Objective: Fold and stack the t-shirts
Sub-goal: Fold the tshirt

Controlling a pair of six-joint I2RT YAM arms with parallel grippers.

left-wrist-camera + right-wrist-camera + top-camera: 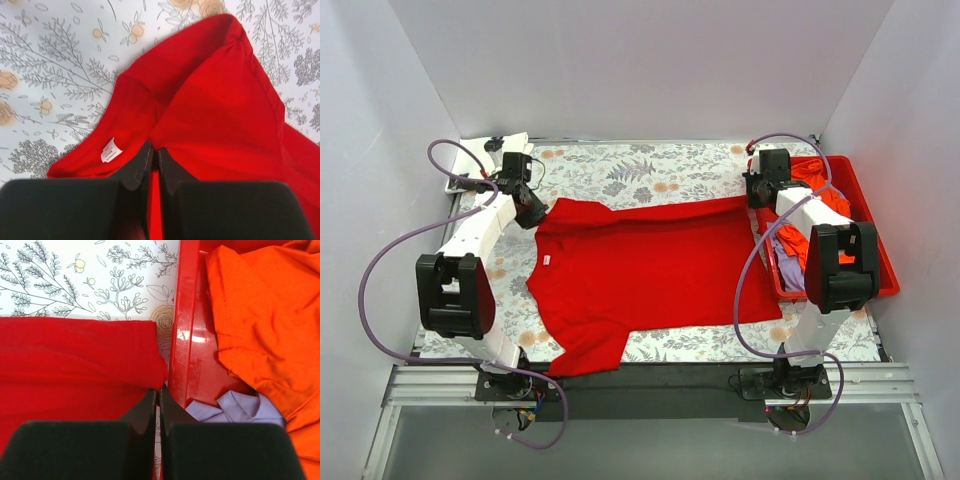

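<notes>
The bright red t-shirt (645, 270) lies spread on the floral tablecloth, neck to the left, hem to the right. My left gripper (532, 212) is shut on its far shoulder edge; in the left wrist view (155, 152) red cloth runs between the pinched fingers, with the white neck label (110, 150) beside them. My right gripper (757, 200) is shut on the far hem corner (159, 374), right beside the tray wall. An orange t-shirt (807, 240) and a lavender one (791, 272) lie in the red plastic tray (873, 235). A folded white shirt with dark parts lies at the table's far left corner, partly behind my left arm.
The red tray's rigid wall (184, 340) stands just right of my right fingers. White enclosure walls surround the table. The floral cloth (630, 165) shows beyond the shirt's far edge. Purple cables loop off both arms.
</notes>
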